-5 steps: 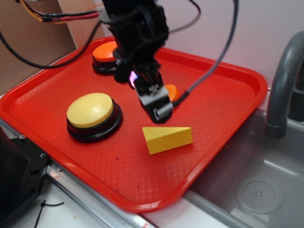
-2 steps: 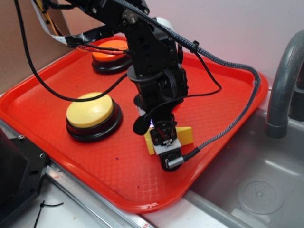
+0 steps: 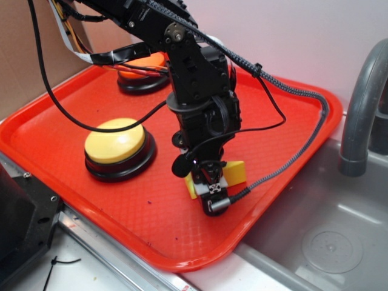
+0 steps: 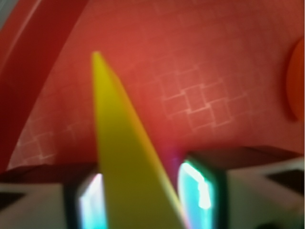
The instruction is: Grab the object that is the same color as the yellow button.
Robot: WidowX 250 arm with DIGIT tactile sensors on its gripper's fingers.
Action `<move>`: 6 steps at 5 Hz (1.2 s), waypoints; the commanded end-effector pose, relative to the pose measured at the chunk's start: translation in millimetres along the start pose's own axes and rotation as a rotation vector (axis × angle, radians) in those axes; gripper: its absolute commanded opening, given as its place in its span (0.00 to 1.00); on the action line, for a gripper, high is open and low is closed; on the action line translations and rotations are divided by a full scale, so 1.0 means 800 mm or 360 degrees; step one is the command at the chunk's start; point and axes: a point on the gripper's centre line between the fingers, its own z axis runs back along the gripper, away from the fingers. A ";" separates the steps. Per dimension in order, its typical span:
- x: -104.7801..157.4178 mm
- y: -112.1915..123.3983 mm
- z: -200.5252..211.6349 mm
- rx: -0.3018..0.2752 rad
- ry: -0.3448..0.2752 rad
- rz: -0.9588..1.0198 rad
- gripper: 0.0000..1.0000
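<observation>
The object, a yellow wedge (image 3: 237,171), lies on the red tray (image 3: 285,130), right of the yellow button (image 3: 115,140). My gripper (image 3: 210,191) reaches down over the wedge and hides most of it. In the wrist view the wedge (image 4: 119,143) runs between my fingers, its thin end pointing away. Both glowing pads (image 4: 198,188) meet its sides low in the frame, so the gripper (image 4: 143,198) is shut on it. The wedge still looks to rest on the tray.
An orange-topped button (image 3: 138,68) stands at the tray's back, partly behind the arm. A small orange piece (image 4: 298,81) shows at the wrist view's right edge. Right of the tray are a grey sink (image 3: 339,242) and a faucet (image 3: 357,115).
The arm came almost straight down onto the wedge, with the fingers now on either side of it. Since 0.4 s ago it has only settled slightly.
</observation>
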 end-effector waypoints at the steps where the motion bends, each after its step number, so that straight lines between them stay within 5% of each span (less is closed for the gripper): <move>1: -0.006 0.025 0.065 -0.0009 0.0101 0.0081 0.00; 2: -0.005 0.051 0.126 0.0010 0.0098 0.0271 0.00; 4: -0.033 0.102 0.219 0.0059 -0.0067 0.0664 0.00; 6: -0.069 0.134 0.245 0.0103 -0.0115 0.0911 0.00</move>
